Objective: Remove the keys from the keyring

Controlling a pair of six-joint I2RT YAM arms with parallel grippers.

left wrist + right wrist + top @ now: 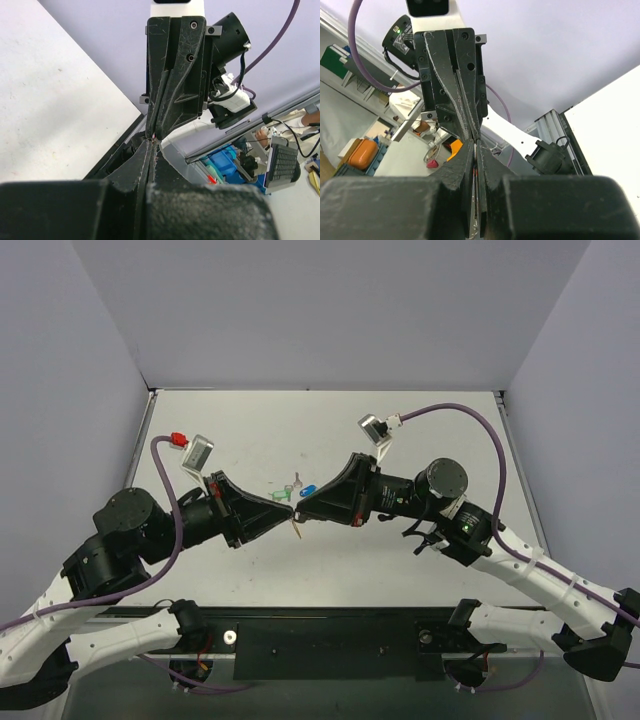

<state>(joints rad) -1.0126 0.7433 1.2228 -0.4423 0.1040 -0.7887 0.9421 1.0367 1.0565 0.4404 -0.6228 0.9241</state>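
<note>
My two grippers meet tip to tip above the middle of the white table. The left gripper [288, 510] is shut, and its tips pinch something thin at the keyring; only a speck shows at the tips in the left wrist view [151, 142]. The right gripper [301, 512] is shut on a thin part of the keyring, seen edge-on between its fingers. The yellow-orange tag of the keyring [297, 531] hangs just below the joined tips. The thin ring itself is hidden between the tips.
A green key tag [281, 496] and a blue key tag [308, 490] lie on the table [400, 570] just behind the grippers, with a small metal key [295, 480] beside them. Grey walls enclose the table on three sides.
</note>
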